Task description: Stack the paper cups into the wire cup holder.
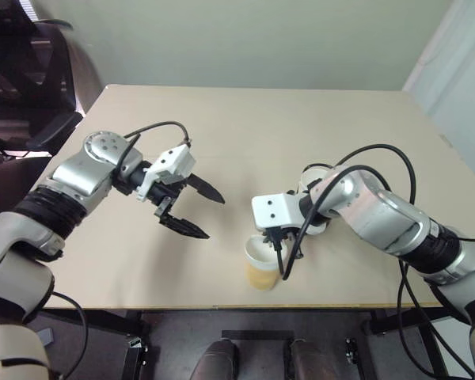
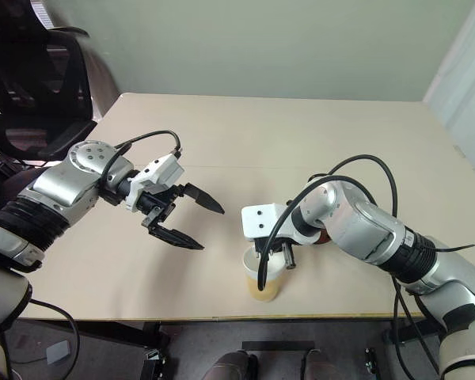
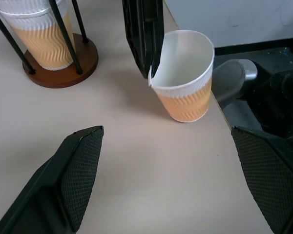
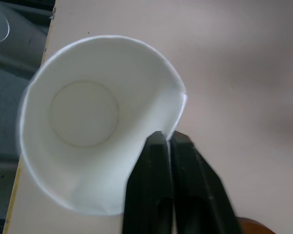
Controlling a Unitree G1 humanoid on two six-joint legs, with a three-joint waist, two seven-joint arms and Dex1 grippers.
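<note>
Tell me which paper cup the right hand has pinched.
The loose cup near the table's front edge: the right hand is shut on its creased rim. The other cups sit nested in the wire holder.

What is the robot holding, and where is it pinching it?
The right gripper pinches a paper cup by its rim. The left gripper holds nothing.

Even, soft indoor light; faint shadows on table (image 1: 301, 127); right wrist view slightly blurred up close.
</note>
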